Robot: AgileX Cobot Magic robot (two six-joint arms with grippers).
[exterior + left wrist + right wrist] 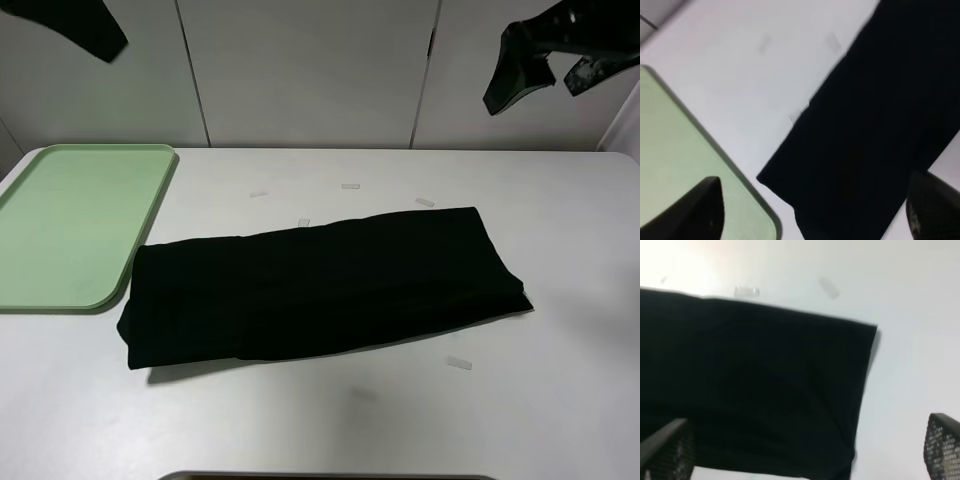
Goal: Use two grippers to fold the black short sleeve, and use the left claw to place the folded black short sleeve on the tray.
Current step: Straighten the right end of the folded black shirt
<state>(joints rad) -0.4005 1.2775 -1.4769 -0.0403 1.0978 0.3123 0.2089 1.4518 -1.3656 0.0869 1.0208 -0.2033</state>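
While the left claw (812,212) and right claw (807,450) hover with fingers apart, the folded shirt (320,285) lies just beside the tray (70,225)

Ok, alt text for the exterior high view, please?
A black short sleeve, folded into a long band, lies across the white table, its left end close beside an empty pale green tray. The left gripper and right gripper hang above at the top corners, touching nothing.

left gripper (814,200) hovering above black short sleeve's (320,290) left end, jaws gaping | right gripper (550,80) hovering above its right end, jaws gaping
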